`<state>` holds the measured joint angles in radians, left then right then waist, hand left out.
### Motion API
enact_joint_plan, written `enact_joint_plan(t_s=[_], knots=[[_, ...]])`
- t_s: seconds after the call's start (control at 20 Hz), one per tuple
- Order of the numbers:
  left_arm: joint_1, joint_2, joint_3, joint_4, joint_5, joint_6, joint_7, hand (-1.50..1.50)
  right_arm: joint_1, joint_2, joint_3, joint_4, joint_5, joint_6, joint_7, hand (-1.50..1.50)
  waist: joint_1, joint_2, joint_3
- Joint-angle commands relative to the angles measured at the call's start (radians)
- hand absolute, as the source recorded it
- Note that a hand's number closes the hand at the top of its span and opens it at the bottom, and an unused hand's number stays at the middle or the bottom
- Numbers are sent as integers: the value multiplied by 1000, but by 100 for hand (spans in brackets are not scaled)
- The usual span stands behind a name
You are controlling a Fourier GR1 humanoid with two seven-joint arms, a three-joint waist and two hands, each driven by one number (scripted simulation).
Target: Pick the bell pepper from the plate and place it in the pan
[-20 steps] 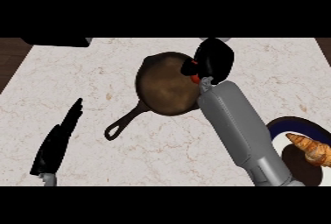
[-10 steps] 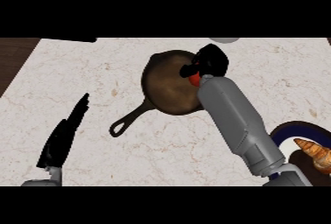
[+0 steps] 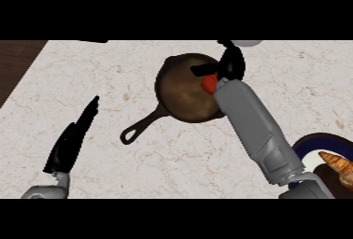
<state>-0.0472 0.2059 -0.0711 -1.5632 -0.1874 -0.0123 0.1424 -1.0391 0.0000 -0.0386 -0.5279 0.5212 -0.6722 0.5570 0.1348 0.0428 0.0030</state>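
A dark cast-iron pan (image 3: pixel 183 95) lies on the marble counter, its handle (image 3: pixel 141 128) pointing to the lower left. My right hand (image 3: pixel 231 63) hangs over the pan's right rim, fingers curled and thumb (image 3: pixel 203 70) stretched left. It has opened and is letting go of the red bell pepper (image 3: pixel 209 84), which shows just below the thumb, above the pan's inside; only the pepper's right edge is hidden by the hand and wrist. The dark blue plate (image 3: pixel 307 145) sits at the lower right, partly behind my right forearm. My left hand (image 3: pixel 71 137) rests open at the lower left, fingers straight.
A croissant (image 3: pixel 338 163) lies on the plate. A pale round object (image 3: pixel 246 42) shows at the counter's far edge, just behind my right hand. Dark wood (image 3: pixel 14 60) borders the counter at the far left.
My right hand has shifted slightly left and farther over the pan's right rim, carrying the pepper. The left hand has barely moved.
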Motion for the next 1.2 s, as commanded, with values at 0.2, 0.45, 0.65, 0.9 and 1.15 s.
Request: enact_joint_plan(t_s=[0.2,0.45,0.65,0.9,1.15], knots=[[40,-15,-3,6,-6,13,-18,0,3,0,-87,10,-92,-329,-200,-150,-43,-11,-1],[24,-5,24,17,-9,23,-3,0,21,0,-116,12,-164,-504,-241,-150,-69,-24,-2],[70,5,62,-13,22,20,-9,0,203,0,-106,-134,-276,-480,-419,-150,-101,-36,-1],[92,53,125,-24,44,-6,22,0,406,-1,-18,-356,-208,-409,-405,-150,-150,-51,-3],[148,3,84,-61,0,38,-6,0,657,-74,45,-623,-161,-349,-334,-150,-160,-54,-4]])
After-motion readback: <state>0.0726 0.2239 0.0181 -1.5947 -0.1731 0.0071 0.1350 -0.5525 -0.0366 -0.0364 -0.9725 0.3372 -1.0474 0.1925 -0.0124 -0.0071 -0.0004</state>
